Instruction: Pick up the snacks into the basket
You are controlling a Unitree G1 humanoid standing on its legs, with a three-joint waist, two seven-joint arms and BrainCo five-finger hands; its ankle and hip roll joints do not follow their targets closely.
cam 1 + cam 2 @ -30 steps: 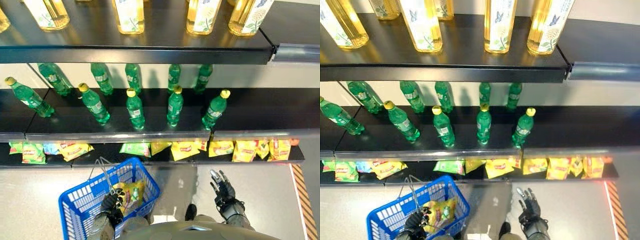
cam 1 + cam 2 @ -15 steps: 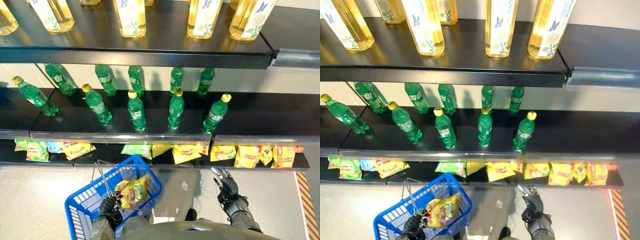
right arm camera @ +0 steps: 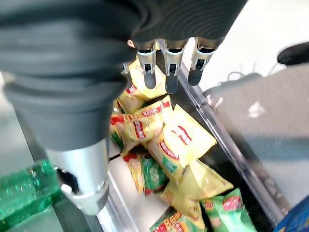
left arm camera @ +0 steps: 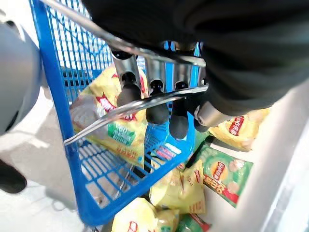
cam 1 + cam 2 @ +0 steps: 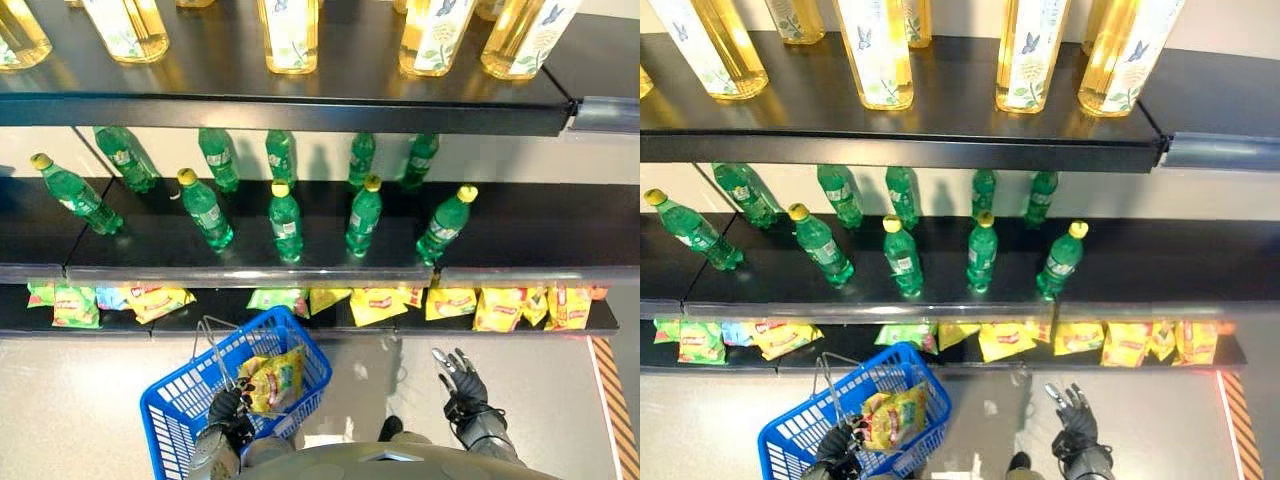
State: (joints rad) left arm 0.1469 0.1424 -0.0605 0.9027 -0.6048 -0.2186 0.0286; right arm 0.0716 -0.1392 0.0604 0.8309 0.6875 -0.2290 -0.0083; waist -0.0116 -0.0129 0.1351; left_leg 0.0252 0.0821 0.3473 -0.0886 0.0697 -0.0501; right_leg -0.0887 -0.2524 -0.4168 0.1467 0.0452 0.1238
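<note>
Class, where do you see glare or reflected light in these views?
Left eye view: the yellow bottles cast a golden glow on the dark top shelf; the middle shelf's front rail glints. Left wrist view: the basket's metal handle gleams.

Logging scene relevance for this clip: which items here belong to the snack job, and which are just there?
Job: blue basket, its handle gripped by the left hand; yellow snack bag inside it; snack bags on the bottom shelf; open right hand.

Bystanders: green bottles; yellow bottles.
</note>
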